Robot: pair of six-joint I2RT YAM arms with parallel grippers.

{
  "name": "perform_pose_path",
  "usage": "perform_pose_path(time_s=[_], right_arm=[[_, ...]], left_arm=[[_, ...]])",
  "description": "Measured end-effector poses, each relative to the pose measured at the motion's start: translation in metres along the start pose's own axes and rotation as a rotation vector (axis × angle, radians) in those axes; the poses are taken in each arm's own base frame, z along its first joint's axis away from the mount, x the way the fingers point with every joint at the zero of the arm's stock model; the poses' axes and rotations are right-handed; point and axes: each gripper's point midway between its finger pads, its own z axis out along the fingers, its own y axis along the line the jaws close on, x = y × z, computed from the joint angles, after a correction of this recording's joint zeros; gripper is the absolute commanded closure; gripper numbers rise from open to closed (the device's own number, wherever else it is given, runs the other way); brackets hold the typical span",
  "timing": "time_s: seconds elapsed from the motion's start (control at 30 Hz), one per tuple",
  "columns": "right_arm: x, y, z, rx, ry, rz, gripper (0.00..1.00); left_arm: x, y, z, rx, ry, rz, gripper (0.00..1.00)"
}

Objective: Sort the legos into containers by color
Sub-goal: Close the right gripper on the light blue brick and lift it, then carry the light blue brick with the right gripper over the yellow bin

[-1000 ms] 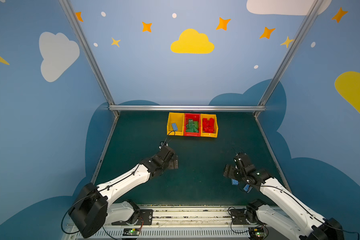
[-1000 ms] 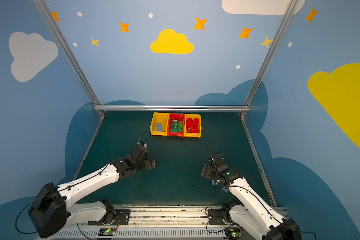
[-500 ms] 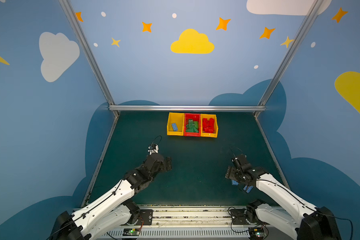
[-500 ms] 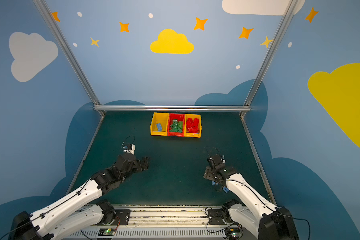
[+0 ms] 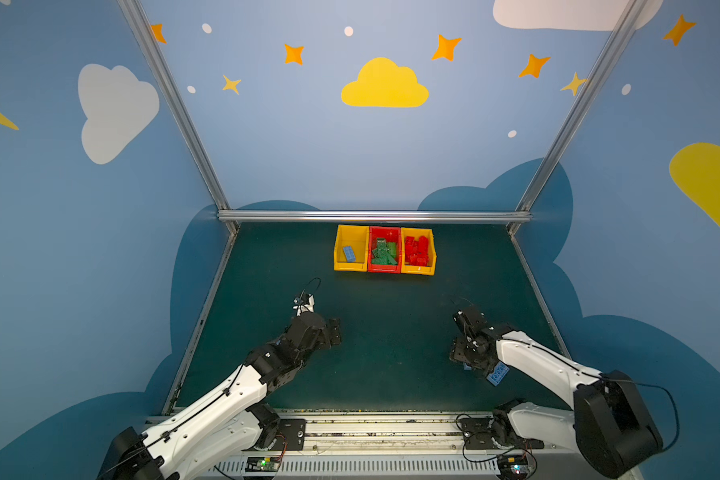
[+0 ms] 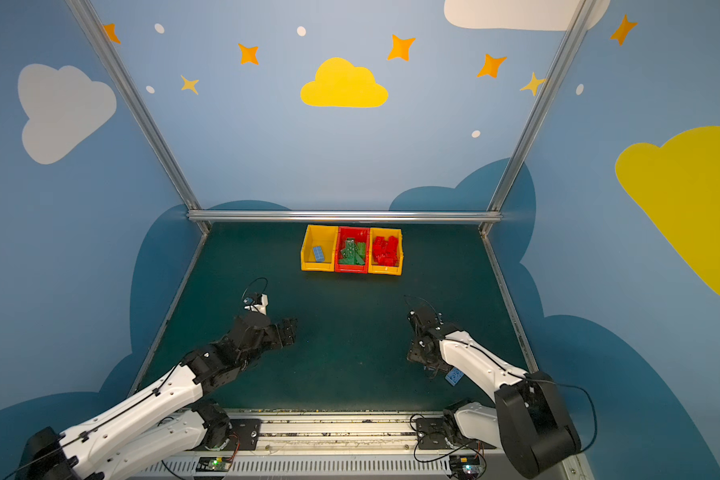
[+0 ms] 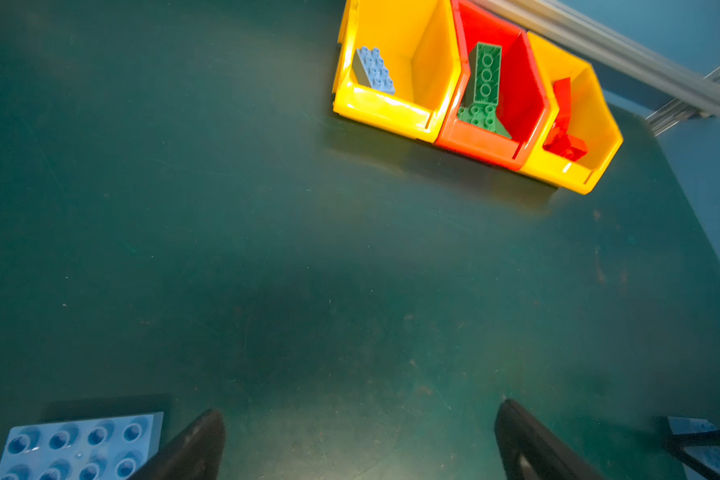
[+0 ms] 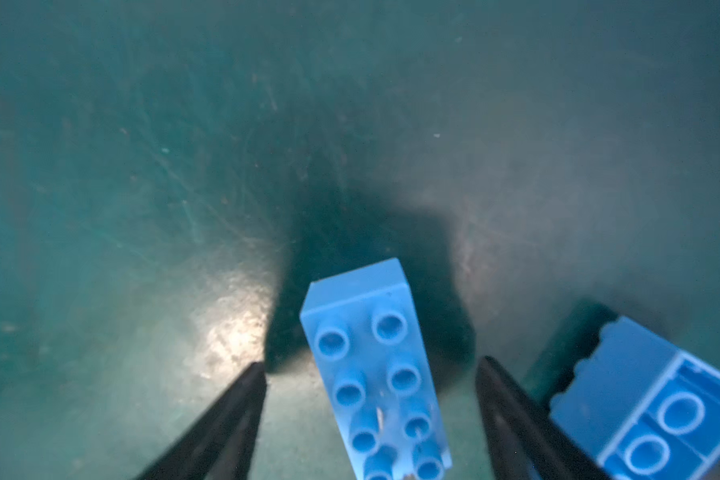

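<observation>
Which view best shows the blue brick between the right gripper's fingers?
Right wrist: the brick lies studs up, large, between the right gripper's parted fingers. In both top views that gripper nearly hides it. Left wrist: a cut-off blue corner, possibly it.

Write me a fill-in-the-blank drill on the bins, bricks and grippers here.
1. The middle red bin holds ____ bricks.
2. The left yellow bin holds one ____ brick.
3. The left gripper stands open and holds ____.
4. The right gripper, open, straddles a loose brick coloured ____.

Missing words: green; blue; nothing; blue.
</observation>
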Motion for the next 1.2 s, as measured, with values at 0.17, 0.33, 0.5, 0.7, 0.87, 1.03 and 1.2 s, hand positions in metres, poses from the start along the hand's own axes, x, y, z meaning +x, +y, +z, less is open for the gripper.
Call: perform_pose_path(time_s=[0.17, 0.33, 0.5, 0.7, 0.87, 1.03, 1.2], right_arm=[[-0.005, 0.015, 0.003, -0.017, 0.041, -0.013, 0.73], [-0.011, 0.04, -0.006, -0.059, 0.041, -0.056, 0.75], [-0.033, 0.09, -0.033, -0.156, -0.02, -0.13, 0.75], [-0.054, 0.153, -0.059, -0.264, -0.064, -0.216, 0.75], [-0.074, 0.201, -0.069, -0.34, -0.077, -0.283, 0.75], [-0.114, 0.261, -0.086, -0.424, -0.138, -0.364, 0.76], [-0.16, 0.327, -0.103, -0.534, -0.216, -0.439, 0.76]], left_arm=[[-0.003, 0.005, -0.01, 0.018, -0.046, -0.017, 0.0], [-0.005, 0.01, -0.018, 0.033, -0.082, -0.034, 0.0], [-0.001, 0.018, -0.02, 0.02, -0.092, -0.044, 0.0], [0.006, 0.024, -0.018, 0.004, -0.075, -0.054, 0.0], [0.01, 0.028, -0.018, -0.011, -0.058, -0.063, 0.0], [0.014, 0.031, -0.017, -0.024, -0.043, -0.079, 0.0], [0.022, 0.039, -0.015, -0.065, -0.009, -0.085, 0.0]])
